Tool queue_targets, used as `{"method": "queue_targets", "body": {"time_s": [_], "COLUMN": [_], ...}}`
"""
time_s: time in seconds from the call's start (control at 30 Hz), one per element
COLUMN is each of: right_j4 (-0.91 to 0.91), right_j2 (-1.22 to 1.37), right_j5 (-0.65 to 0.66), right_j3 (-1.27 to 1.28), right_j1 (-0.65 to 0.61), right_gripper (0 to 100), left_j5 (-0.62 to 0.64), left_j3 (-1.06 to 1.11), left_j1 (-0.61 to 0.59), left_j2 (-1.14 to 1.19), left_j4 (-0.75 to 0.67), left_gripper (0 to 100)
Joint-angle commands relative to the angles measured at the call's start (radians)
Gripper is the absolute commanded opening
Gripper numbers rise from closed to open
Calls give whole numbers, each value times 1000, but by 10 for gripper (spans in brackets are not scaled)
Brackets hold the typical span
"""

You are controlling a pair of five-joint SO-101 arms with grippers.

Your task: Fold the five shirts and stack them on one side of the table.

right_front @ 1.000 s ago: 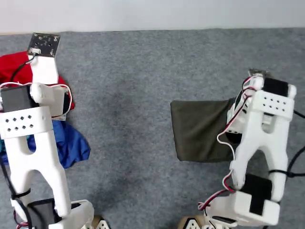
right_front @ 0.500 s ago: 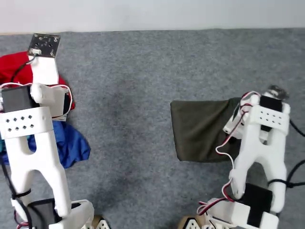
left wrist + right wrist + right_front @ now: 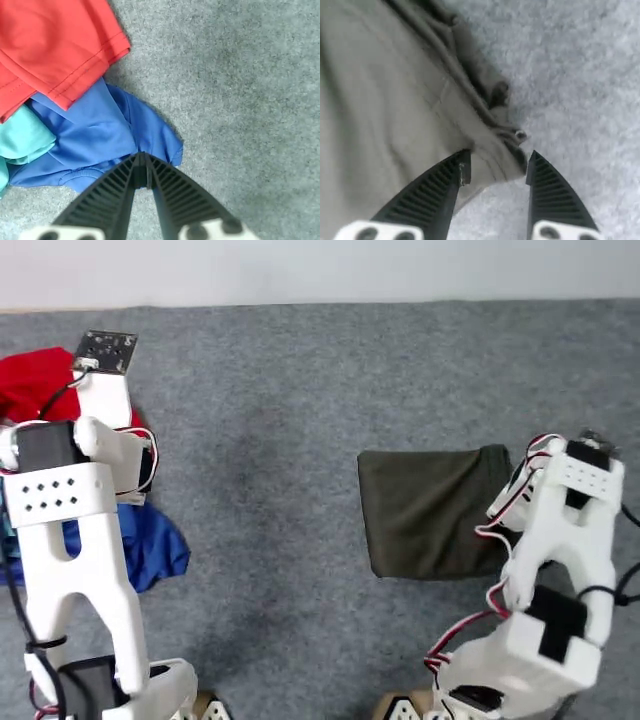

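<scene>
My right gripper (image 3: 496, 161) gapes empty over the folded olive shirt (image 3: 425, 512) at 3 o'clock; my left gripper (image 3: 145, 165), closed on nothing, hangs above the blue shirt (image 3: 100, 135) at 9 o'clock; I judge closing the right gripper on the olive shirt comes next.

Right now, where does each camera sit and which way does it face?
High view: fixed overhead, looking down on the table; left arm and right arm show.
Left wrist view: on that arm, looking down past the shut left gripper at the blue shirt and red shirt.
Right wrist view: likewise, past the open right gripper at the olive shirt.
Shared: high view also shows the olive shirt.
</scene>
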Motion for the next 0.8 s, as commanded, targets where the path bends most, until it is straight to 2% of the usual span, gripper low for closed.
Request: {"method": "queue_targets", "body": {"time_s": [0.0, 0.6, 0.67, 0.77], "right_j4": [-2, -4, -2, -2], "right_j2": [30, 384, 380, 344], "right_j5": [25, 43, 43, 43], "right_j3": [-95, -290, -292, -293], "right_j1": [13, -4, -4, -4], "right_gripper": [190, 185, 147, 9], "left_j5": [6, 6, 6, 6], "left_j3": [-5, -5, -4, -4], "left_j1": [9, 11, 25, 72], "left_j2": [-40, -40, -40, -40], "left_j4": [18, 18, 18, 18], "left_gripper": [3, 3, 3, 3]}}
